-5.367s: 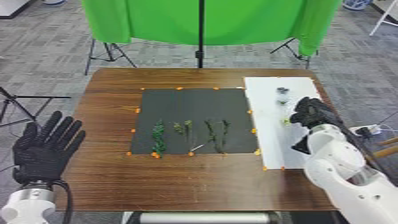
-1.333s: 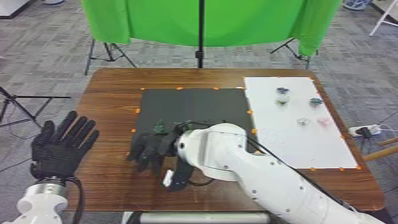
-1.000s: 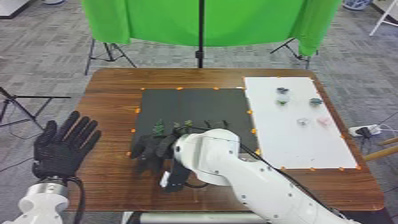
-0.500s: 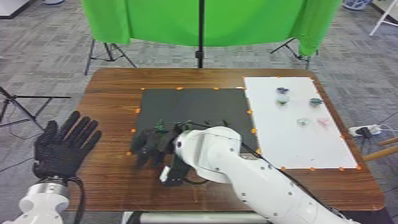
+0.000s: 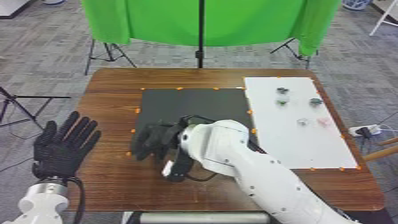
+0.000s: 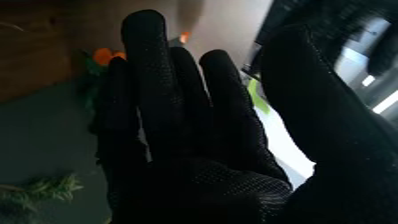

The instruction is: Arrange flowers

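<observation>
In the head view my right hand [image 5: 158, 139] is over the near left part of the dark mat [image 5: 191, 102], covering the green stems there. In the right wrist view this hand [image 6: 191, 150] is open, fingers straight and thumb apart. A leafy green sprig [image 6: 44, 192] lies on the mat beside it, and darker leaves [image 6: 91, 75] are partly behind the fingers. Whether the hand touches a stem, I cannot tell. My left hand [image 5: 64, 150] is open by the table's left edge. On the white sheet [image 5: 293, 145] are a dark bloom [image 5: 282, 90], a blue-green one [image 5: 315, 102] and a pink one [image 5: 325, 121].
A small greenish bloom [image 5: 282, 102] and a pale one [image 5: 303, 121] also sit on the white sheet. Orange tape [image 5: 250, 112] marks the mat's border. The right forearm [image 5: 258, 167] crosses the near right part of the brown table [image 5: 115, 187].
My right hand has gone from the white sheet to the dark mat, uncovering blooms. Over the last half second it shifted slightly away from the table's near edge, covering the stem tips.
</observation>
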